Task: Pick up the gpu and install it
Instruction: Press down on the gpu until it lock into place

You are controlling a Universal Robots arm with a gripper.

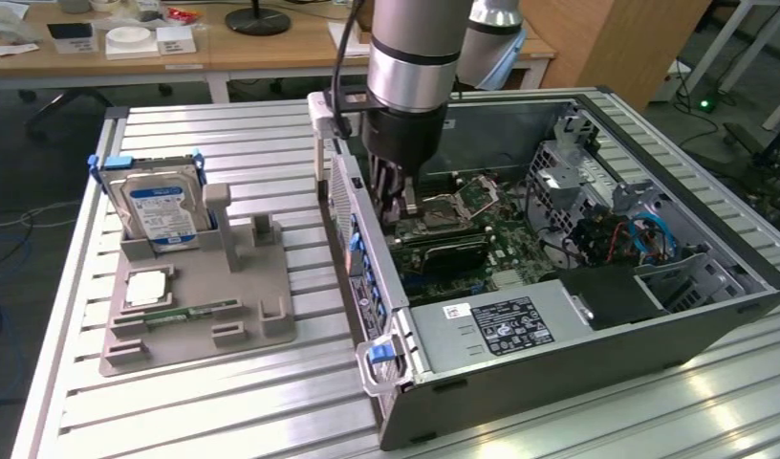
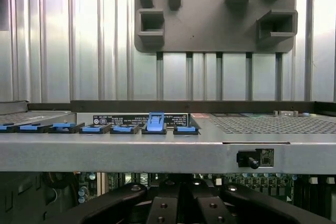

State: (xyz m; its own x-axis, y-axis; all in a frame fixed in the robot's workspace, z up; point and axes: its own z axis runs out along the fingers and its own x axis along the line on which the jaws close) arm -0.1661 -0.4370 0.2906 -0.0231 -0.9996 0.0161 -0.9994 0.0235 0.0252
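Observation:
My gripper (image 1: 407, 208) reaches down into the open computer case (image 1: 581, 368), over the motherboard (image 1: 492, 251) beside the processor socket. Its dark fingers (image 2: 131, 198) are drawn together, so it is shut. Just below its tips a dark, flat card stands on edge across the board; it looks like the gpu (image 1: 439, 251). I cannot tell whether the fingers touch it, but they do not grip it. In the wrist view the gripper (image 2: 181, 216) sits just inside the case wall (image 2: 157, 150).
A grey parts holder (image 1: 244, 320) lies on the slatted table at the exterior view's left, carrying a silver hard drive (image 1: 161, 212) and a narrow green memory stick (image 1: 186, 314). Blue latches (image 2: 155, 121) line the case edge. The power supply (image 1: 505, 325) fills the case's near end.

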